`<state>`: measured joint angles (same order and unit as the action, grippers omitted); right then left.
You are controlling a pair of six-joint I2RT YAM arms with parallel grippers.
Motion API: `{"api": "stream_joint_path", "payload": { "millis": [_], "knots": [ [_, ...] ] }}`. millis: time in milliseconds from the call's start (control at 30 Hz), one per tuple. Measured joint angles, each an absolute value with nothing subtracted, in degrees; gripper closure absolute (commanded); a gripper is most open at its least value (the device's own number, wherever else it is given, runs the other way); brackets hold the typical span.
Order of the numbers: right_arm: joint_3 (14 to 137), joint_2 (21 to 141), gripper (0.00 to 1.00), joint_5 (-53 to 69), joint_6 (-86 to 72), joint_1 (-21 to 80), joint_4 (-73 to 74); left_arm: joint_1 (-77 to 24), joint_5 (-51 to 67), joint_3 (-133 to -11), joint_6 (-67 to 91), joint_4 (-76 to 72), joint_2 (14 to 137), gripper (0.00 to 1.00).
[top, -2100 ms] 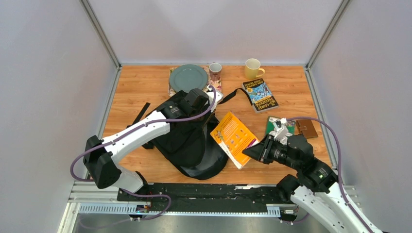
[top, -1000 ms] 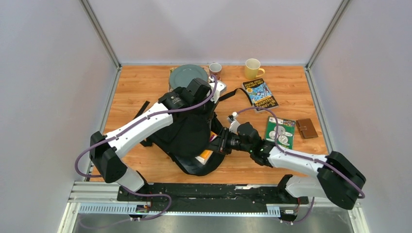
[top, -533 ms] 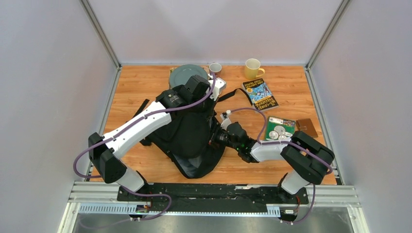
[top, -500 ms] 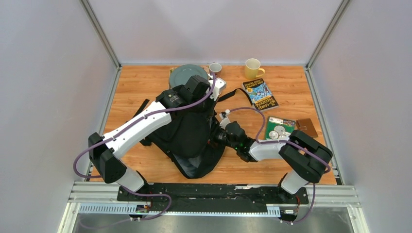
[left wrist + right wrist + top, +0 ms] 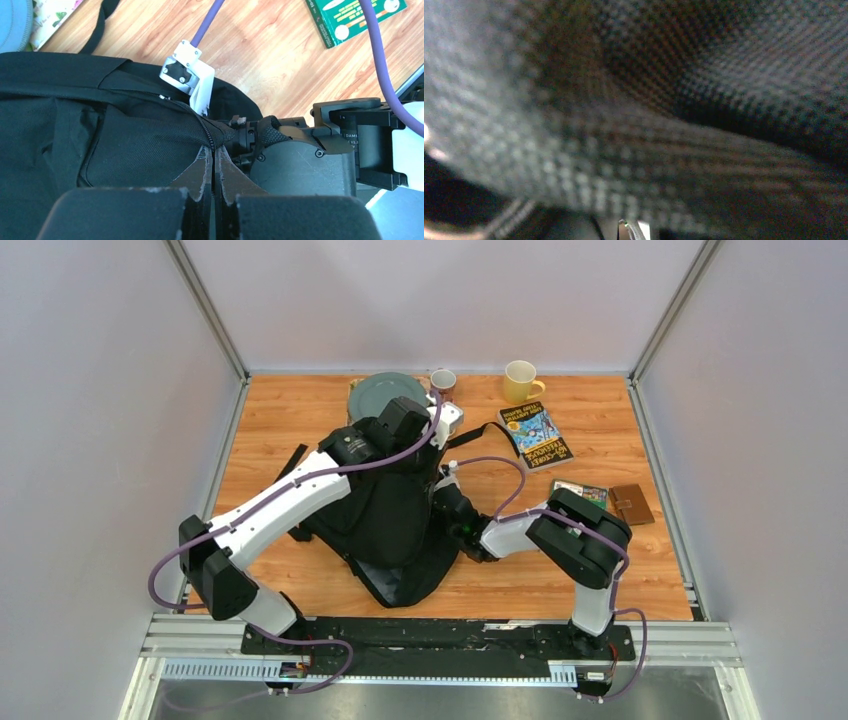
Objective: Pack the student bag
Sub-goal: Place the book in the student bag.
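Ann: Since your left pincer (image 5: 214,162) is pressed together on the zip edge of the student bag (image 5: 385,525), that lip is lifted and the mouth stands open. The fingertips meet on black fabric right at the zipper teeth.
Op: And the right one?
Ann: Buried in the bag. Your right arm (image 5: 520,530) runs in through the opening under the held lip. The wrist view is only blurred black weave, so you can't tell whether that pincer, slightly open, is carrying anything.
Op: Where's the bag?
Ann: Lying mid-surface, a bit left, straps trailing on the wood, your left arm (image 5: 290,505) across it. The open side faces right, which is why the right arm enters from there.
Op: What's outside?
Ann: Blue-and-yellow book (image 5: 536,436) just right of the bag's far end. Green book (image 5: 582,491) half under your right elbow. Brown wallet (image 5: 632,504) beside it, touching or not, can't tell. Green plate (image 5: 388,395), small mug (image 5: 443,383) and yellow mug (image 5: 520,380) sit along the far edge of the surface (image 5: 290,410).
Op: Stage?
Ann: Mid-insert, my guess. Books outside say packing isn't done. Hold the lip up until your right arm is out, else the fabric likely drops on it.
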<state>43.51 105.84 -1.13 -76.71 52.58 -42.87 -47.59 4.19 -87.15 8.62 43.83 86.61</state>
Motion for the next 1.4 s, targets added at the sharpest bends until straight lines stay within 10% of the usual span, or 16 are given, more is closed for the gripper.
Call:
{"api": "stream_joint_path", "payload": {
  "millis": [200, 533, 767, 967, 1267, 1400],
  "knots": [
    [43.33, 106.48, 0.44, -1.65, -75.75, 52.51, -40.91, -47.11, 4.03, -82.87, 8.62, 42.44, 84.68, 1.0],
    [37.15, 93.76, 0.39, -1.54, -69.89, 51.94, -30.22, -44.34, 4.23, -79.29, 8.54, 39.88, 80.53, 1.0],
    [37.17, 90.78, 0.98, -2.37, -68.75, 51.44, -25.43, -43.83, 4.93, -77.87, 8.69, 38.68, 80.16, 1.0],
    [43.44, 99.24, 1.0, 0.56, -69.32, 50.92, -27.57, -43.77, 6.24, -76.82, 9.13, 37.47, 79.9, 1.0],
    [43.99, 101.03, 0.53, 3.29, -67.79, 49.69, -29.23, -43.7, 6.57, -75.44, 9.34, 37.15, 79.83, 1.0],
    [39.18, 91.09, 0.49, 0.03, -64.38, 48.21, -19.35, -43.68, 6.35, -73.43, 9.72, 36.4, 78.94, 1.0]
  ]
}}
